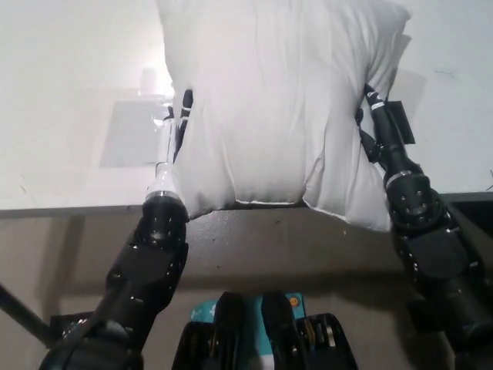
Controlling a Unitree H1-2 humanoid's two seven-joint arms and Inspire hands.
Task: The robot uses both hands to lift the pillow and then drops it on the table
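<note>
Large white pillow (277, 108), filling the upper middle of the head view, pinched from both sides. Nearer edge overhanging the front edge of the worktop (69, 108), lower right corner drooping past it. Seemingly raised off the surface rather than resting, though hard to confirm from this steep angle.

White left hand (179, 123) pressed into the pillow's left flank, mostly buried in the fabric; open against the pillow. Black right hand (373, 116) dug into the opposite flank, likewise open against it, fabric creased around both contact spots. Neither hand clearly nearer: pillow squarely between them, squeezed across its width, long side running away from the robot.

For the drop: both hands to part outward, with the pillow better placed farther over the worktop first, given the overhang and the risk of sliding off the front edge.

Worktop pale and plain, with a faint shiny rectangular patch (131, 131) left of the pillow. Below the edge, a grey floor.
</note>
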